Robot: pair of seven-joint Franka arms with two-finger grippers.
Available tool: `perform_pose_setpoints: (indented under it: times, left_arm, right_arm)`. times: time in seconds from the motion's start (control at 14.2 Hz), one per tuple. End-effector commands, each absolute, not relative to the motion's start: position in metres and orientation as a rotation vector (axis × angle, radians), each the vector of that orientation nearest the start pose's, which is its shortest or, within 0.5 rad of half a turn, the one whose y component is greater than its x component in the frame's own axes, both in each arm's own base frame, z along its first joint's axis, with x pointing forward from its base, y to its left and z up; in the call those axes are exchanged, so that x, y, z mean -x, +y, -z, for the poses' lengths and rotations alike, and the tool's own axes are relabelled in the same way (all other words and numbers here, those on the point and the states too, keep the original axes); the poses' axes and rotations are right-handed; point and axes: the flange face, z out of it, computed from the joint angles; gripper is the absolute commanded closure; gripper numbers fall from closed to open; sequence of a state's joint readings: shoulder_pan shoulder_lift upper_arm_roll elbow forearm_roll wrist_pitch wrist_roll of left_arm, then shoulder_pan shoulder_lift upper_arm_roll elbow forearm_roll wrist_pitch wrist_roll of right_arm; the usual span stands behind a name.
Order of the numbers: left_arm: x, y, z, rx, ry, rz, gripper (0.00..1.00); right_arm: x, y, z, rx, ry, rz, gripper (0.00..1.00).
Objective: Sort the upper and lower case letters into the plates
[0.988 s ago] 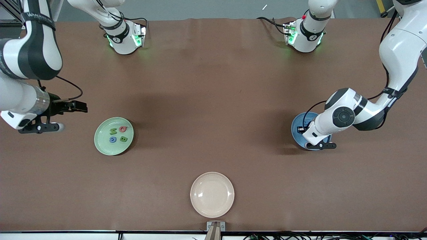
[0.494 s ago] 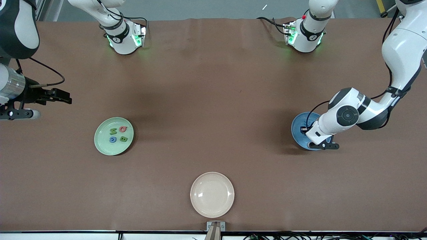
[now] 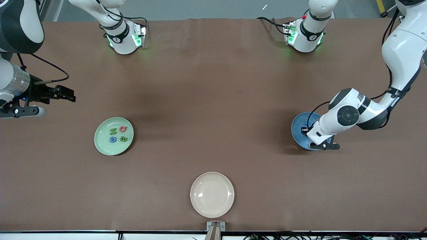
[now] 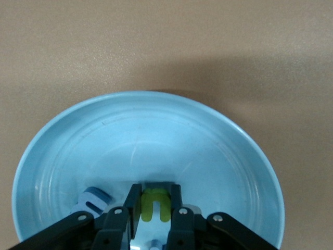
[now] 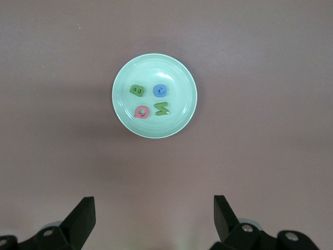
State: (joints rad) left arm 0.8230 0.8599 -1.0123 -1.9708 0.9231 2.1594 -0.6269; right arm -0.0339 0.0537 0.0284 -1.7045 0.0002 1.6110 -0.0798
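Note:
The pale green plate [image 3: 100, 143] holds a green M [image 3: 113, 131], a pink-red letter [image 3: 123, 129], a blue letter [image 3: 113, 139] and a green B [image 3: 123, 139]. The right wrist view shows this plate [image 5: 182, 107] too. My right gripper [image 3: 68, 96] is open and empty [image 5: 154, 208], over bare table toward the right arm's end. My left gripper [image 4: 154, 209] is down in the medium blue plate [image 3: 297, 128], shut on a yellow-green letter [image 4: 150, 200]. A blue letter [image 4: 93, 199] lies beside it in that plate [image 4: 156, 135]. The left hand hides most of the plate in the front view.
A cream-white plate [image 3: 212, 194] sits near the table's front edge, midway along it. The two arm bases stand at the table's back edge.
My right arm has drawn away from the green plate toward the right arm's end of the table. My left arm has shifted only slightly over the blue plate.

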Motion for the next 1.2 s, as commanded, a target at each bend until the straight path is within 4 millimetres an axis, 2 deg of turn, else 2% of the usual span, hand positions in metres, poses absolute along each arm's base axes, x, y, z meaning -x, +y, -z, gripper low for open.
perform_pose_setpoints:
  times: [0.0, 0.07, 0.14, 0.35, 0.56, 0.78, 1.06, 1.13]
  left_arm:
    - [-0.584, -0.068, -0.189, 3.111, 0.142, -0.106, 0.50]
    - [-0.585, -0.069, -0.190, 3.111, 0.154, -0.100, 0.13]
    - [-0.586, -0.069, -0.193, 3.108, 0.164, -0.096, 0.01]
    - [-0.589, -0.071, -0.199, 3.110, 0.161, -0.081, 0.00]
    - [-0.589, -0.074, -0.202, 3.114, 0.149, -0.076, 0.00]
    - [-0.591, -0.079, -0.216, 3.121, 0.148, -0.053, 0.00]
    - [-0.595, -0.074, -0.221, 3.135, 0.141, -0.041, 0.00]
    - [-0.594, -0.081, -0.225, 3.142, 0.138, -0.048, 0.00]
  right_arm:
    - [-0.560, -0.003, -0.542, 3.144, -0.092, -0.221, 0.00]
    - [-0.560, -0.005, -0.542, 3.143, -0.084, -0.218, 0.00]
    - [-0.560, -0.005, -0.542, 3.143, -0.087, -0.218, 0.00]
    - [-0.561, -0.008, -0.542, 3.143, -0.079, -0.216, 0.00]
    - [-0.563, -0.009, -0.553, 3.145, -0.086, -0.189, 0.00]
    - [-0.566, -0.010, -0.562, 3.149, -0.082, -0.158, 0.00]
    - [-0.580, -0.029, -0.581, 3.146, -0.032, -0.090, 0.00]
    - [-0.581, -0.033, -0.589, 3.146, -0.017, -0.095, 0.00]
